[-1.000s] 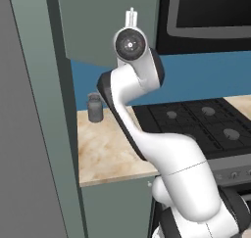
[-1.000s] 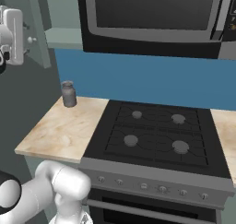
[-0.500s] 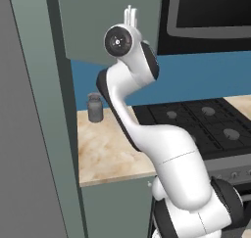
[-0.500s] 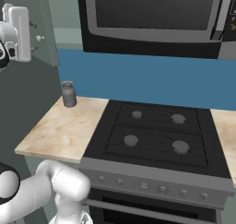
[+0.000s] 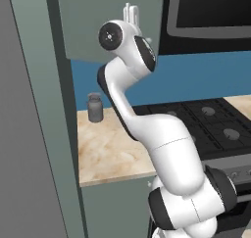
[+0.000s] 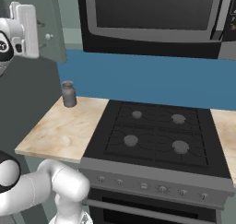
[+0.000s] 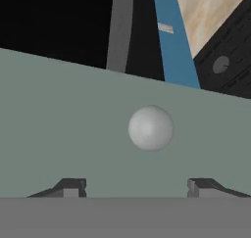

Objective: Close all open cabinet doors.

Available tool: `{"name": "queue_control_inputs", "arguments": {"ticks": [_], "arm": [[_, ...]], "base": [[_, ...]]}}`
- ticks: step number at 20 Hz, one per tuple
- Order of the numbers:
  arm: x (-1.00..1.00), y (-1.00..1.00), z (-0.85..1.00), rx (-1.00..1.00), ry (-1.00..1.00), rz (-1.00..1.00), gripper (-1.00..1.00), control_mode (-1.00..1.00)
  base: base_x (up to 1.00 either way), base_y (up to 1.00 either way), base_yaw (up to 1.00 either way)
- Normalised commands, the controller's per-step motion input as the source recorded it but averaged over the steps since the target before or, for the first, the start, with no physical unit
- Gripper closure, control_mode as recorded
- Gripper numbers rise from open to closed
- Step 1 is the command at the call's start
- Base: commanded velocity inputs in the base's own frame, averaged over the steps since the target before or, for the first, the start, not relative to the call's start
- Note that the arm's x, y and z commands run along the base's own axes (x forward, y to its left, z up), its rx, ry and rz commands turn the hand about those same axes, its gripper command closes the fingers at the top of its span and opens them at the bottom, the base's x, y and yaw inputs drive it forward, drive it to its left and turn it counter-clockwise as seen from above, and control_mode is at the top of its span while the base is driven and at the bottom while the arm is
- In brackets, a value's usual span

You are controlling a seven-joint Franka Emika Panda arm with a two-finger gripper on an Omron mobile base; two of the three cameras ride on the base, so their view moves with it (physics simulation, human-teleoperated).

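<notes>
Pincer (image 7: 132, 187) is spread wide, 2 tips sitting low in the hand view, right up against the cabinet door (image 7: 73, 124) with its round knob (image 7: 150, 128) centered between them. Small grey jar (image 5: 94, 107) on the worktop (image 5: 112, 151), middle left, contents not visible.

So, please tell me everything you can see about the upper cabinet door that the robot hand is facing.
The cabinet door is a flat, matte grey-green panel with one small round pale knob near its edge. It hangs above the counter, left of the microwave, swung partly open so it stands at an angle to the blue wall. In the hand view the knob sits centred ahead of the gripper, whose fingers are spread wide. Whether anything touches the door cannot be told.
</notes>
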Motion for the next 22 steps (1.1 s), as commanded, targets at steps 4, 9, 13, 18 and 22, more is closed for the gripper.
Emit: {"name": "queue_control_inputs", "arguments": {"ticks": [4, 9, 13, 18, 22], "arm": [[0.35, -0.49, 0.0, 0.0, 0.0, -0.11, -1.0, -1.0], [0.39, -0.47, 0.0, 0.0, 0.0, -0.1, -1.0, -1.0], [0.41, -0.49, 0.0, 0.0, 0.0, -0.09, -1.0, -1.0], [0.39, -0.47, 0.0, 0.0, 0.0, -0.08, -1.0, -1.0], [0.42, -0.46, -0.01, 0.0, 0.01, -0.05, -1.0, -1.0]], "base": [[0.0, 0.0, 0.0], [0.0, 0.0, 0.0], [0.0, 0.0, 0.0], [0.0, 0.0, 0.0], [0.0, 0.0, 0.0]]}}
